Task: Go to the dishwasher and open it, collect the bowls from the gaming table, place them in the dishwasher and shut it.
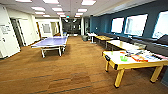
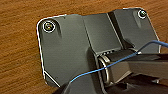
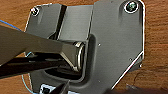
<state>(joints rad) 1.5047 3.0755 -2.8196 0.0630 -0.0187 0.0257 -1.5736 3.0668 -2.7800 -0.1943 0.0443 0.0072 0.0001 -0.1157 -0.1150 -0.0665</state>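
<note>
Ahead, in the head view, a long room floored in brown carpet (image 1: 75, 72), with rows of lit ceiling panels (image 1: 51, 2) overhead. At right and nearest, the gaming table (image 1: 140, 65): yellow frame and legs, black corner piece, white worktop. On that worktop, near its nearer end, a small bright green bowl (image 1: 123, 58), upright, apart from the edge. Just beyond it, toward the wall, a spread of flat orange and red items (image 1: 138, 58) and some pale ones, too blurred to name. Further along the same side, two more tables (image 1: 122, 45) in a row, beside dark bench seating (image 1: 155, 47) under a teal wall (image 1: 100, 23) with bright windows (image 1: 135, 24). At left of centre, well apart from the gaming table, a blue table-tennis table (image 1: 51, 42) on white legs. At far left, a white door (image 1: 7, 35) with papers stuck on it. At the far end, a dim corridor (image 1: 71, 26).

In the left wrist view, the robot's dark plate (image 2: 67, 50) over carpet, crossed by a thin blue cable (image 2: 112, 63). In the right wrist view, the same kind of plate (image 3: 112, 42), again over carpet, with a jointed bar (image 3: 37, 47) slanting across it.

Left end effector, apart or together: cannot tell. Right end effector: likewise cannot tell.
</note>
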